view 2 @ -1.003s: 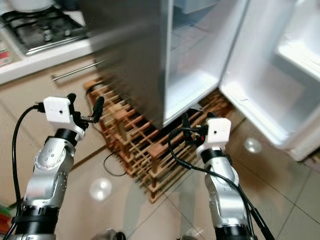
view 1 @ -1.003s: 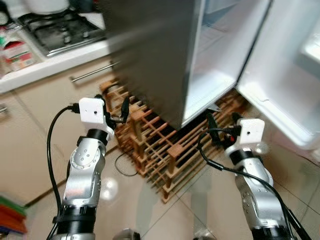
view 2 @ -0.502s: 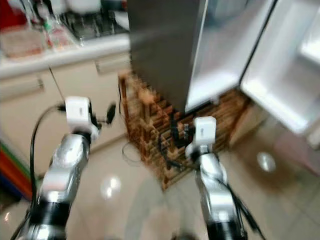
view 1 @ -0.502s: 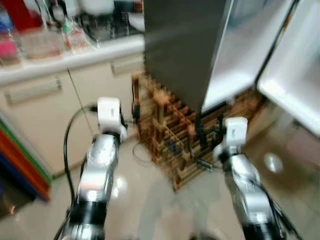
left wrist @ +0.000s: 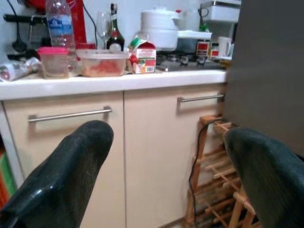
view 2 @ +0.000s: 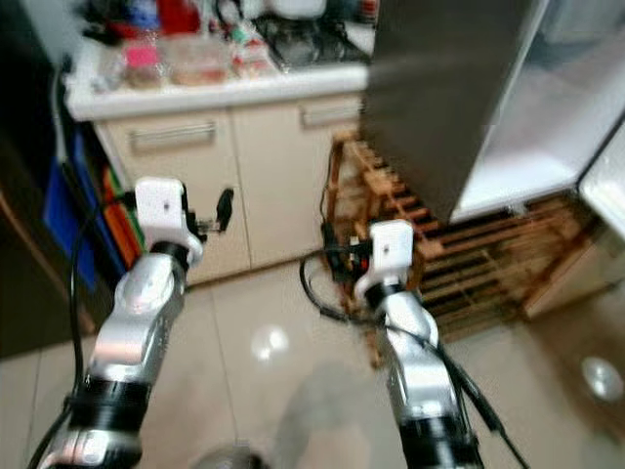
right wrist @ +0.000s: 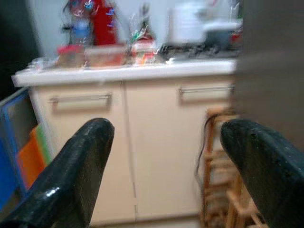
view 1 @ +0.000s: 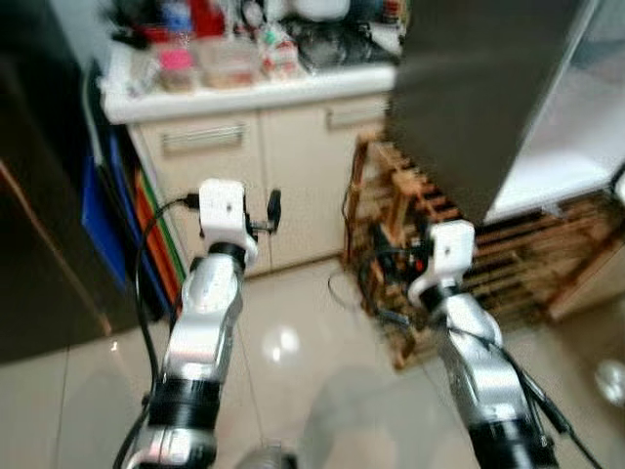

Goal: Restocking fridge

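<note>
Cream cabinet doors (left wrist: 161, 152) with long metal bar handles (left wrist: 70, 115), under a pale worktop (left wrist: 109, 81). On that worktop, seen along the left gripper (left wrist: 166, 175): a pink-lidded tub (left wrist: 53, 61), a clear box of something reddish (left wrist: 102, 62), a small red-and-white carton (left wrist: 144, 58), a dark bottle (left wrist: 113, 35) with a wine glass (left wrist: 103, 23) beside it, a clear water bottle (left wrist: 60, 23), a white pot (left wrist: 161, 33) on the hob at the back. Glossy beige floor tiles (view 1: 293, 391) below, catching round light spots. A wooden lattice rack (view 1: 410, 225) on the floor just beside the cabinets, partly tucked under the fridge. Grey fridge (view 1: 479, 98) up on the right of the head views, door swung out, white bare interior shelf (view 2: 527, 156) showing. Blue, orange and green flat things (view 1: 127, 225) upright in the gap at the cabinets' left end, next to a dark panel (view 1: 39, 195).

Left gripper raised before the cabinet doors, fingers (left wrist: 61, 180) spread wide, grasping nothing. Right gripper (right wrist: 171, 175) lower and nearer the rack, fingers (right wrist: 71, 175) likewise parted and bare. Both well short of the worktop and of the fridge. Head views and right wrist view blurred.
</note>
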Motion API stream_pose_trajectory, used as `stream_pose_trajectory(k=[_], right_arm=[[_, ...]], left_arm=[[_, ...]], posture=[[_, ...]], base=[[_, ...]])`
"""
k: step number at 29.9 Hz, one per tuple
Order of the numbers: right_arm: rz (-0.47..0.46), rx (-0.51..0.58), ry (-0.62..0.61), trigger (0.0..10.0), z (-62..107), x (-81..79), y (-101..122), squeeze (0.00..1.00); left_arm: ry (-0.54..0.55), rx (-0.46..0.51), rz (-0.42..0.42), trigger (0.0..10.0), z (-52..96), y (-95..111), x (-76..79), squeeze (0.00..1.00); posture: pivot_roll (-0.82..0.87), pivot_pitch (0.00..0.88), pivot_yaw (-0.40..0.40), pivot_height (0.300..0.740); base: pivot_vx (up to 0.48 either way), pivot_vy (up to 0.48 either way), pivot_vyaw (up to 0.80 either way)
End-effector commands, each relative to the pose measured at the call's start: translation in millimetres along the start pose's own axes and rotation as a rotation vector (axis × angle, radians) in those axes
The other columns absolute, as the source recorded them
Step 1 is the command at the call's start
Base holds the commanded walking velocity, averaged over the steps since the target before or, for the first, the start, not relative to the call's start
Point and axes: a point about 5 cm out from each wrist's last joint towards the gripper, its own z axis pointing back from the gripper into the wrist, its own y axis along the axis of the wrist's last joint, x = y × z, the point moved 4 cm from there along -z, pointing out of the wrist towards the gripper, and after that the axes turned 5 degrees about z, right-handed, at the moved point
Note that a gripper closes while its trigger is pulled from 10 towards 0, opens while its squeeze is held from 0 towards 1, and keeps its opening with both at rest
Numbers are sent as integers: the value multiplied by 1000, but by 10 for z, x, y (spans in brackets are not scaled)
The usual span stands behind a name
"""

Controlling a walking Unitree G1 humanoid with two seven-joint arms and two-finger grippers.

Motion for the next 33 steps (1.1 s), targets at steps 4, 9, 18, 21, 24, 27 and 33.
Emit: stream_pose_trajectory(k=[4, 9, 18, 21, 24, 27, 33], right_arm=[[16, -10, -21, 10000, -22, 61, 2, 0], [23, -18, -30, 10000, -36, 80, -18, 0], [27, -18, -37, 10000, -21, 86, -26, 0], [26, -17, -37, 10000, -26, 87, -26, 0], [24, -15, -36, 10000, -32, 86, -27, 0], [48, -10, 4, 10000, -32, 27, -19, 0], [44, -5, 28, 10000, -44, -39, -16, 0]], left_arm=[[-24, -12, -11, 10000, -4, -33, 100, 0], [-30, -11, -20, 10000, -13, -36, 118, 0], [-15, -20, -8, 10000, -22, -51, 106, 0], [-12, -14, -8, 10000, -28, -40, 101, 0], [-20, -7, 6, 10000, -27, -26, 119, 0], [14, -7, 64, 10000, -32, -25, 66, 0], [1, 5, 11, 10000, -52, -5, 59, 0]], posture=[[-55, 0, 10, 740], [-57, 0, 10, 740], [-61, 0, 9, 740], [-62, 0, 11, 740], [-58, 0, 11, 740], [-58, 0, 11, 740], [-55, 0, 9, 740]], base=[[271, -394, 450], [272, -394, 90], [204, -402, 0], [80, -420, 0], [0, -477, 0], [0, -320, 210], [0, 0, 561]])
